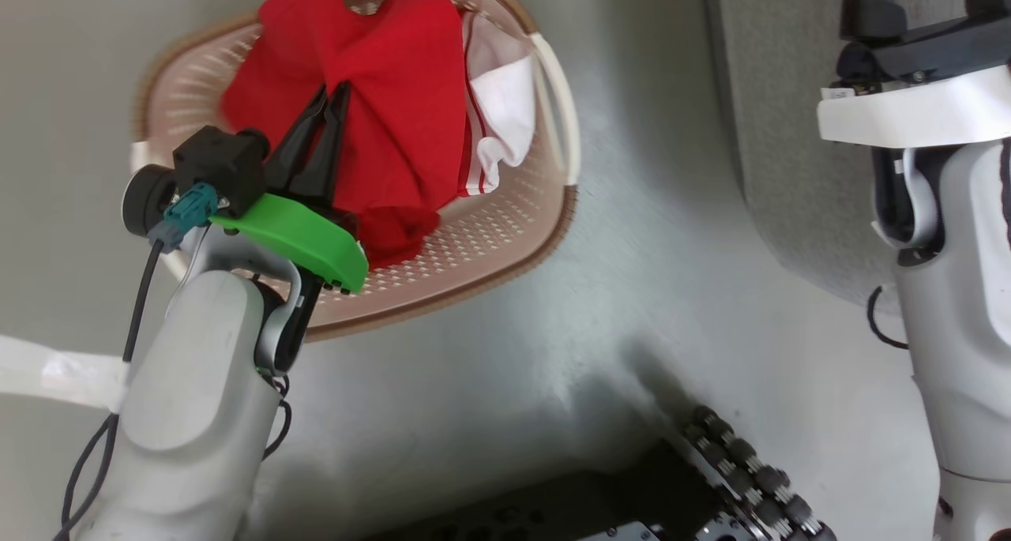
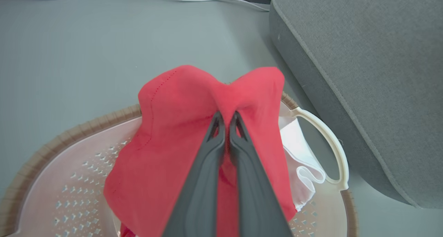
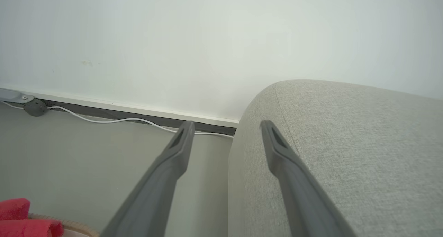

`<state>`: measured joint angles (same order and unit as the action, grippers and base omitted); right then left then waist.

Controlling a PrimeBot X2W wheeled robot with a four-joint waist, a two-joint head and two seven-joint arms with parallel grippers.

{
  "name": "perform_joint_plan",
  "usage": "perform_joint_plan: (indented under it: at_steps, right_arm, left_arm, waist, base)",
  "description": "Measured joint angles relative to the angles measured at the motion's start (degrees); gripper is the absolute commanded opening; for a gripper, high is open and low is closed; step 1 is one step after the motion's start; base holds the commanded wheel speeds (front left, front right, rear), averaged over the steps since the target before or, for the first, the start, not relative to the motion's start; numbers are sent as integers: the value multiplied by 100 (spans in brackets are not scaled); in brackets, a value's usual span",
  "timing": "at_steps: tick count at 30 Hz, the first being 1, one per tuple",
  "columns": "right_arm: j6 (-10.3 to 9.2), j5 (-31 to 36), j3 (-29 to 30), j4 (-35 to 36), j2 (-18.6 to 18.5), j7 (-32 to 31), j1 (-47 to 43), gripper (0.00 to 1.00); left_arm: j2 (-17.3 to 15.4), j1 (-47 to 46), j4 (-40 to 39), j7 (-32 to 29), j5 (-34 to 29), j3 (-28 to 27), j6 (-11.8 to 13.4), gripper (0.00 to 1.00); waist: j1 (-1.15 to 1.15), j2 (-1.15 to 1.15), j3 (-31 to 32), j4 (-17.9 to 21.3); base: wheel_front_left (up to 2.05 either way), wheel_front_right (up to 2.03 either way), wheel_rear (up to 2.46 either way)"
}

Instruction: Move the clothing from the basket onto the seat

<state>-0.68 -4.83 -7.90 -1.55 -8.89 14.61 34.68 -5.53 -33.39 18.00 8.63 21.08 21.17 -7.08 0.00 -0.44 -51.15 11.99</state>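
The red clothing (image 1: 395, 99) is bunched up and lifted above the cream-white basket (image 1: 505, 233), with a white panel (image 1: 505, 114) hanging at its right side. My left gripper (image 1: 333, 91) is shut on a pinched fold of the red clothing (image 2: 193, 126), its fingers (image 2: 207, 167) pressed together over the basket (image 2: 62, 181). The grey seat (image 2: 373, 78) lies to the basket's right. My right gripper (image 3: 226, 126) is open and holds nothing, hovering at the rounded corner of the seat (image 3: 346, 133). A scrap of red clothing (image 3: 20, 218) shows at the lower left of the right wrist view.
The basket stands on a grey floor (image 1: 648, 304). A white cable (image 3: 114, 120) runs along the dark skirting below a pale wall (image 3: 207, 39). The robot's dark base with its roller wheel (image 1: 742, 478) sits at the bottom of the head view.
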Motion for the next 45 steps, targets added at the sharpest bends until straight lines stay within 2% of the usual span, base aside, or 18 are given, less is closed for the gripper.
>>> perform_joint_plan:
  at_steps: [6, 16, 23, 32, 37, 45]
  right_arm:
    - [66, 120, 108, 32, -172, 0, -222, 100]
    - [82, 126, 227, 31, -235, 0, -775, 100]
    - [337, 90, -55, -15, -123, 0, -1180, 100]
    - [453, 74, -256, -190, 29, 0, -1707, 100]
    - [568, 73, -466, -285, 35, 0, -1946, 100]
    - [650, 73, -834, -442, 78, -1, -2381, 100]
  left_arm:
    - [93, 210, -24, 409, 224, 105, -3, 0]
    - [89, 401, -136, 461, 256, 319, -4, 0]
    - [-43, 693, -250, 509, 348, 288, -4, 0]
    - [-240, 1188, -338, 510, 404, 212, -4, 0]
    - [-265, 1396, -408, 510, 528, 207, -4, 0]
    - [-365, 1744, -525, 443, 599, 247, -5, 0]
  waist:
    - [0, 0, 431, -431]
    - [0, 0, 1167, -1026]
    - [0, 0, 1807, -1334]
    - [0, 0, 2626, -1504]
    - [0, 0, 3063, -1524]
    - [0, 0, 3738, -1512]
  base:
    - [0, 0, 0]
    - [0, 0, 0]
    - [0, 0, 0]
    - [0, 0, 0]
    - [0, 0, 0]
    - [0, 0, 0]
